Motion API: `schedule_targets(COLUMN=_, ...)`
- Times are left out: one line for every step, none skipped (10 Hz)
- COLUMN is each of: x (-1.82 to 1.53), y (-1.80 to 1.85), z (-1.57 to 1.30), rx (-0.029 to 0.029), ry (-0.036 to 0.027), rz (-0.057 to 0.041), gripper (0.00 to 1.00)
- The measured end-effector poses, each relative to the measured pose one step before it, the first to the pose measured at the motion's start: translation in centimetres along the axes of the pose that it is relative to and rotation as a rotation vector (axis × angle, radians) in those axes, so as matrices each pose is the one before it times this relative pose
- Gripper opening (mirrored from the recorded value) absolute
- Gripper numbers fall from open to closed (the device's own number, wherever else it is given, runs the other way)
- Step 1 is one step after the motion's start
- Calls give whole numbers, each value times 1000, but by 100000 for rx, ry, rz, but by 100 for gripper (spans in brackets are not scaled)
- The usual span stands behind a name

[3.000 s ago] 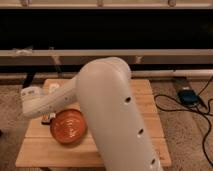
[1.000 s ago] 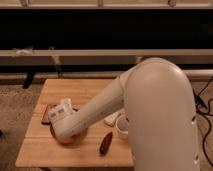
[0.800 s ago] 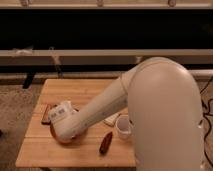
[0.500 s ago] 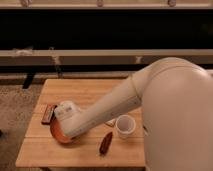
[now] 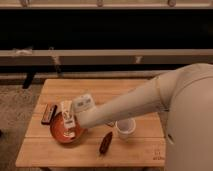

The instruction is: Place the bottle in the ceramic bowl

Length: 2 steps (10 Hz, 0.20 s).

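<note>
The bottle (image 5: 68, 116) is upright-ish over the left half of the bowl (image 5: 59, 134), pale with dark label marks, its lower end down inside the dish near a small whitish block (image 5: 70, 134) that's lying in there. The tool (image 5: 70, 119) is right at the bottle, just above the bowl's rim, but I honestly can't tell whether it's clamped on it or not; the wrist housing covers that bit.

The arm comes in from the lower right as a huge pale rounded shell filling that corner, then narrows into a long forearm that slants slightly down and left across the tabletop (image 5: 95, 90). It ends in a boxy white wrist sitting just right of the bottle, angled down toward the bowl.

The bowl is on the left-front part of the tabletop. A dark flat thing (image 5: 48, 114) lies just left of it, near the edge. A white cup (image 5: 125, 128) stands to the right, tucked under the forearm, and a dark red object (image 5: 105, 143) lies between cup and bowl, closer to the front edge.
</note>
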Motion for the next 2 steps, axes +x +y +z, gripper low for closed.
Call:
schedule_targets(x=398, y=276, z=650, rx=3570, ry=-559, rz=4867, gripper=80)
schedule_targets(x=254, y=61, z=298, rx=1659, ry=-207, rz=2487, gripper=80)
